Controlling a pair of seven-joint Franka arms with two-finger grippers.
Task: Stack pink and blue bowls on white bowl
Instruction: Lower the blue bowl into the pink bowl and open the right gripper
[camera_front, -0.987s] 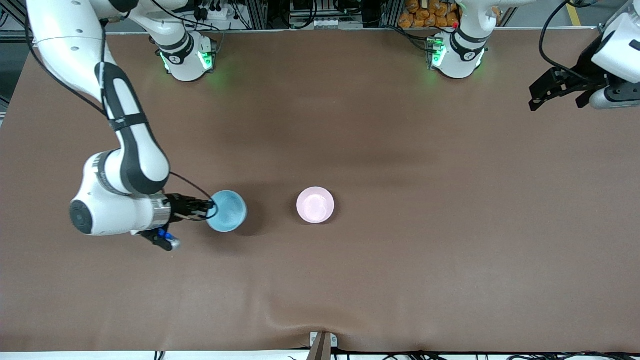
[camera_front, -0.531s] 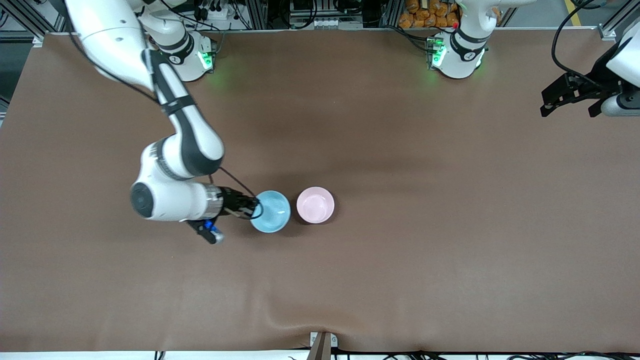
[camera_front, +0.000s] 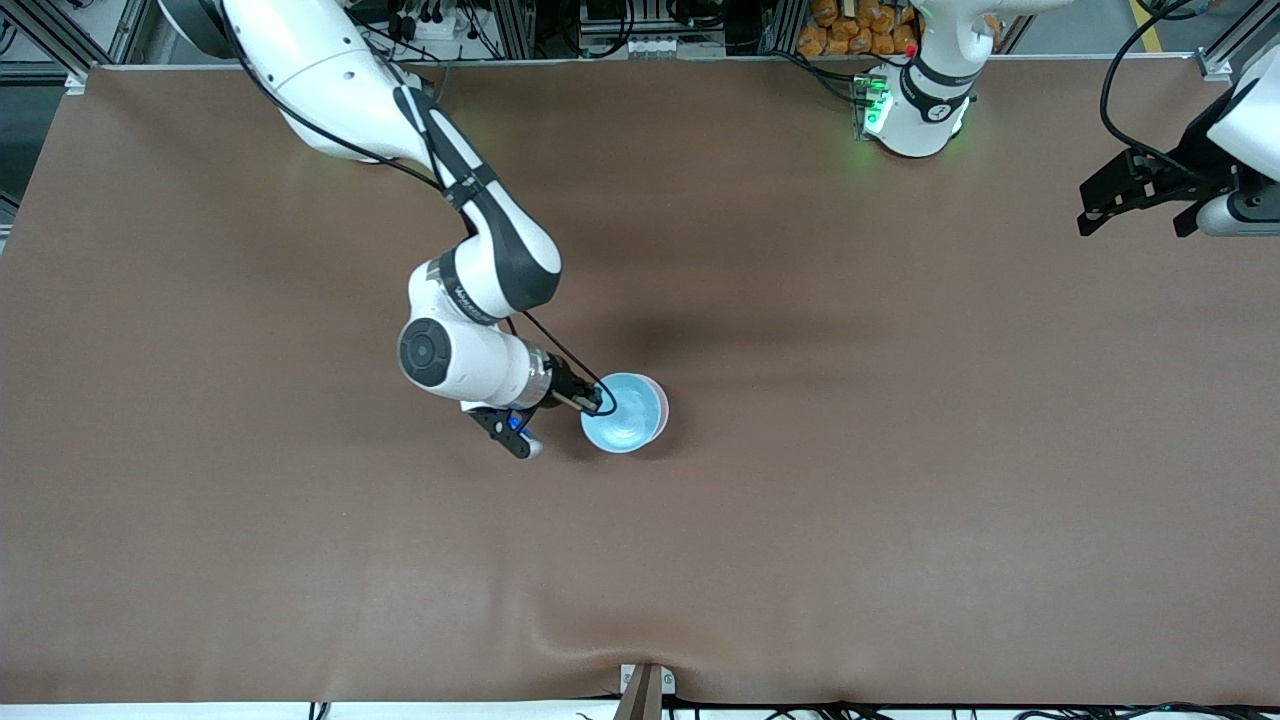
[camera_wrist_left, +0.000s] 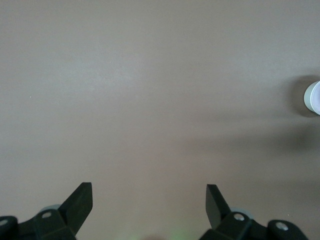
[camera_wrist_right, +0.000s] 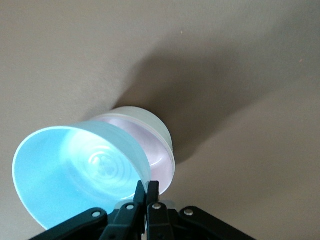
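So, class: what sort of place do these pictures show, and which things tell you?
Probably a robot lab or test bench: two white robot arms bolted along a brown-covered table, cables and metal framing at its edge, and only plain bowls, a blue bowl over a pink bowl.

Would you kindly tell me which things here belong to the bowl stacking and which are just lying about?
In the job: blue bowl, gripped by the right pincer over the pink bowl; white bowl, apparently under the pink one.
Not in use: brown table; left pincer, waiting open.
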